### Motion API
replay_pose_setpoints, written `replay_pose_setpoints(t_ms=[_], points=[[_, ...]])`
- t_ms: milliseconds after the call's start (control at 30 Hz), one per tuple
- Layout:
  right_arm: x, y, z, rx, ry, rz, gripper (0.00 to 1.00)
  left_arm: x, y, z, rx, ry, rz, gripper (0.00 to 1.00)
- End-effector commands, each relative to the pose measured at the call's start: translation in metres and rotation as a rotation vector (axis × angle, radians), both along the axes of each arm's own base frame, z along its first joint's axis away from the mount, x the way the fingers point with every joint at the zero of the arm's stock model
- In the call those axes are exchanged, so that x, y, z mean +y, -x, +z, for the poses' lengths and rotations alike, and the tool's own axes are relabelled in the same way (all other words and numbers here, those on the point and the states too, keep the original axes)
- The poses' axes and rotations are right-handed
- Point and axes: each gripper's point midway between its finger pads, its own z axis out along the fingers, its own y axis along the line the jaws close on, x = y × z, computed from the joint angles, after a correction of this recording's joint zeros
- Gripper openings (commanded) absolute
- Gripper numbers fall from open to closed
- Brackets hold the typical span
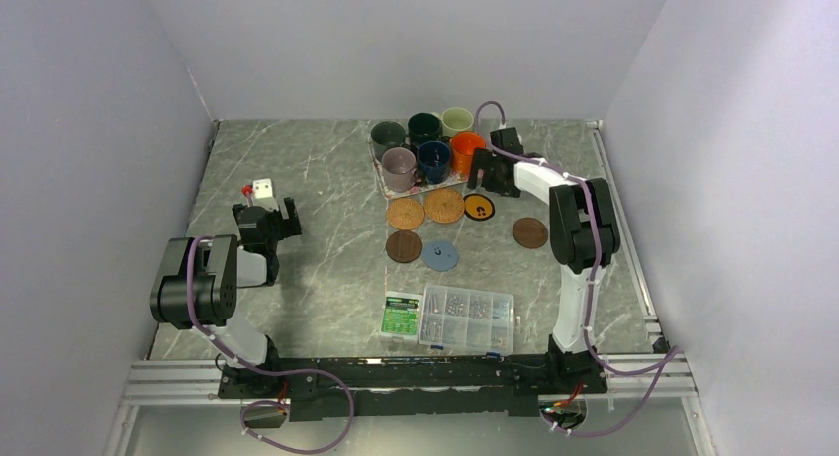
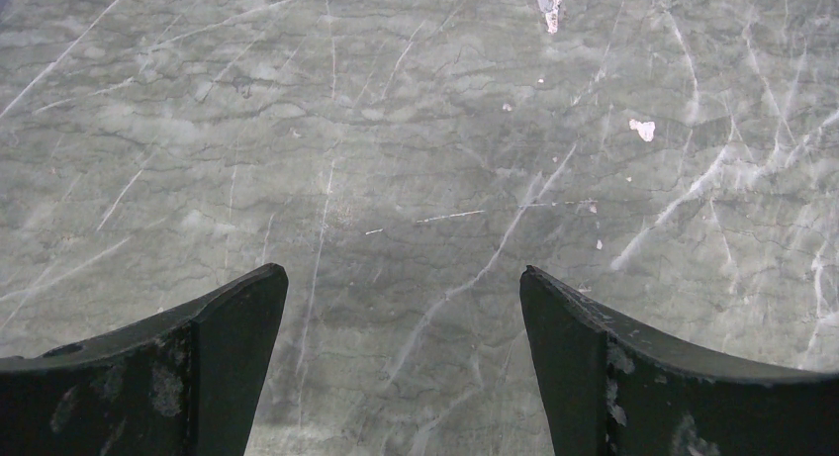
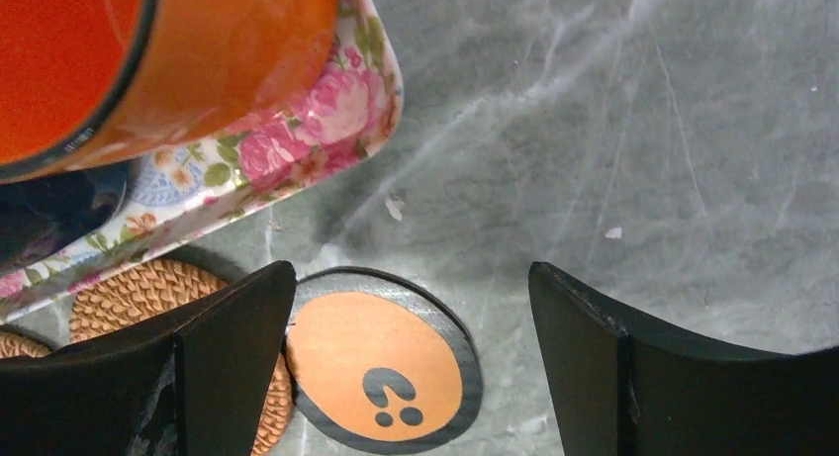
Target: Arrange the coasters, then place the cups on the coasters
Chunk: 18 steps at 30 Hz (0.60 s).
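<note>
The right jaws stand wide apart and empty, above the black-and-orange coaster (image 3: 381,362), one of them hanging over the woven coaster (image 3: 139,293) just beside it. Beyond sit the corner of the floral tray (image 3: 326,110) and the orange cup (image 3: 198,50). Closing here could pinch both discs, or a thin disc could skid flat on the surface (image 3: 613,130); a swing toward the tray could knock the cup. All six cups (image 1: 425,144) crowd the tray; the left jaws, also apart, hang over bare marble

Soft, even overhead light, faint shadows; only the close orange cup (image 3: 228,50) looks blurred.
</note>
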Motion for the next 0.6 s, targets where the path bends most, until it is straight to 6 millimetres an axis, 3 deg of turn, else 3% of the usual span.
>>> replay_pose_setpoints(t_ms=[0, 133, 567], points=[[0.012, -0.023, 0.016, -0.085, 0.027, 0.008, 0.93, -0.001, -0.006, 0.011, -0.047, -0.009, -0.015, 0.94], [0.017, -0.016, 0.005, -0.059, 0.08, 0.019, 0.93, -0.001, -0.006, 0.011, -0.048, -0.008, -0.016, 0.94], [0.007, 0.047, -0.031, 0.065, 0.187, 0.013, 0.93, -0.001, -0.005, 0.01, -0.047, -0.009, -0.015, 0.94]])
